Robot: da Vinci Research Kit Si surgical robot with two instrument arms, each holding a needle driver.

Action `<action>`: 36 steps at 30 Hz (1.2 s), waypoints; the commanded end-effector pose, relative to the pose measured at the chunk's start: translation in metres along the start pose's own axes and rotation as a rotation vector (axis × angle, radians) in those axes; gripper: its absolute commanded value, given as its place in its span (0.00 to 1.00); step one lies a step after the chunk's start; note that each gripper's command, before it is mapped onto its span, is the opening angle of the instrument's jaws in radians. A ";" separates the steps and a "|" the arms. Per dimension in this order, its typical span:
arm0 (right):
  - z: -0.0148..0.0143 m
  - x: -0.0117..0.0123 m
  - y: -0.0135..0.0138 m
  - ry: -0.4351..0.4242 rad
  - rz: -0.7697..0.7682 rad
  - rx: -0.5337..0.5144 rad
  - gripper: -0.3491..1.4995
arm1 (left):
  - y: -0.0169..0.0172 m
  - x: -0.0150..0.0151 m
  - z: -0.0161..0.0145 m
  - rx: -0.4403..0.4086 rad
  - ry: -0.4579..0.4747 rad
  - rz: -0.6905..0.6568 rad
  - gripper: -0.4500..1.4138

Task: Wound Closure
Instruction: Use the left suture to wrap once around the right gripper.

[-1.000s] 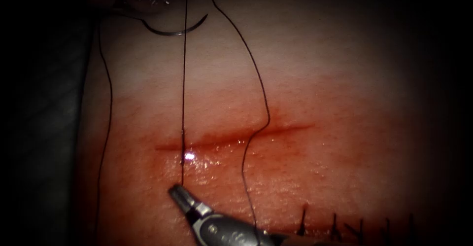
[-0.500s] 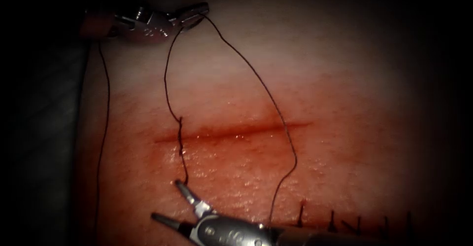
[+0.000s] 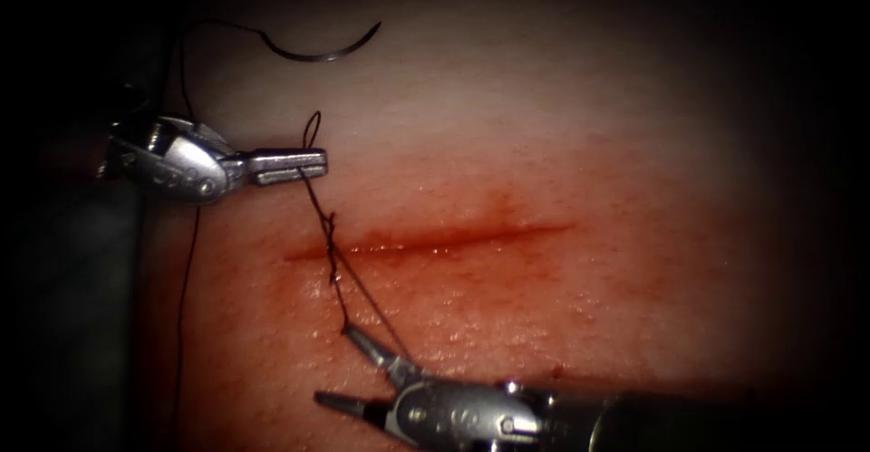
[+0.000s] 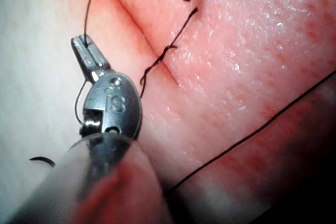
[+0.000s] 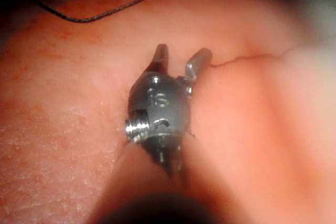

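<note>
The cut [image 3: 430, 239] runs across the tissue [image 3: 580, 144], w/ red fluid [image 3: 471, 307] on the near side. The needle [image 3: 322, 49] lies free on the tissue well beyond the cut's left end, held by neither tool, not in the tissue. Left tool [image 3: 313, 164], just beyond the cut's left end, has its jaws clamped on the thread [image 3: 317, 207], which loops above them & runs down to a twisted knot [image 3: 330, 235] at the cut. Right tool [image 3: 349, 370], on the near side of the cut, has jaws apart; upper jaw tip touches the thread's end, gripping nothing.
</note>
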 end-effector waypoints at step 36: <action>0.0163 -0.0017 0.0110 0.368 0.488 0.608 0.00 | 0.0085 0.0086 -0.0003 -0.097 0.173 -0.036 0.00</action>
